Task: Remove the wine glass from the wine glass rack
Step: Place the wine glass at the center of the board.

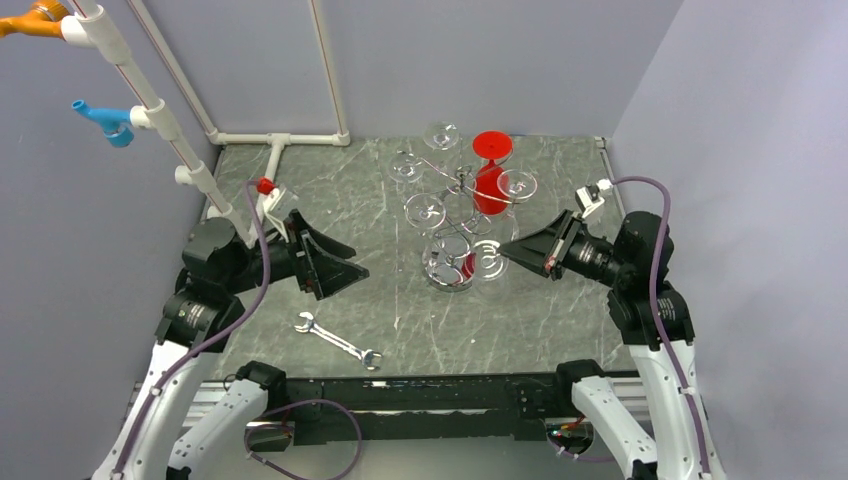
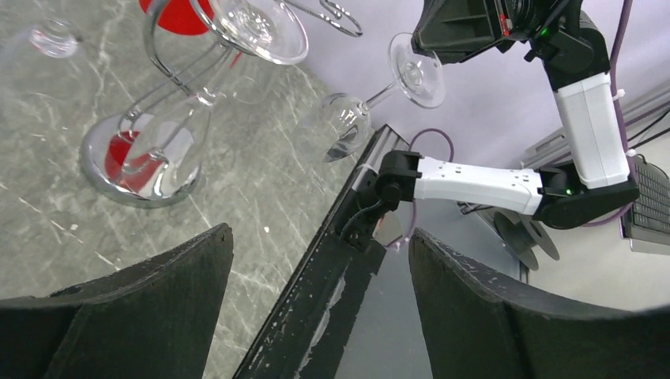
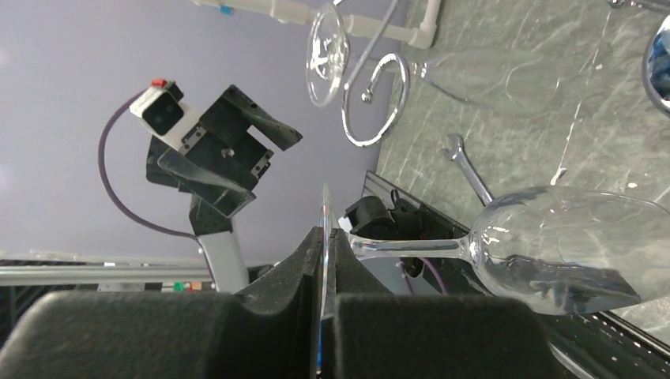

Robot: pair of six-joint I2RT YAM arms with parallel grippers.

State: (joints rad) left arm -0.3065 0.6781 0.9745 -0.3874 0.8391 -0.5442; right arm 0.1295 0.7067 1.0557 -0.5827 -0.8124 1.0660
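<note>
- The wine glass (image 3: 553, 253) is clear and thin-walled, with a round foot, a slim stem and a wide bowl. It hangs upside down, above the surface, just to the near right of the rack's base.
- It looks light, brittle and slick. Held by the foot, the bowl hangs down as a lever, so a quick swing could twist it loose or snap the stem. A hold on the stem close under the bowl would likely be steadier.
- The right gripper (image 3: 325, 245) has its jaws pinched almost together on the rim of the glass's foot, which shows edge-on between the dark pads. The stem runs down from them.
- The wine glass rack (image 2: 95, 170) is thin chrome wire: a shiny dished round base, a central post, and curled arms ending in hooks. The held glass appears clear of those arms, so I judge the lift-off largely done.
- Other clear glasses (image 1: 425, 210) hang upside down from the arms, feet up. A red glass (image 1: 489, 190) hangs on the far right side.
- The left gripper (image 2: 320, 233) hovers to the left of the rack, jaws wide and holding nothing.
- A silver wrench (image 1: 340, 340) lies flat at the near middle.
- The surface (image 1: 300, 200) is grey, veined like stone, and hard, so a dropped glass would probably break.
</note>
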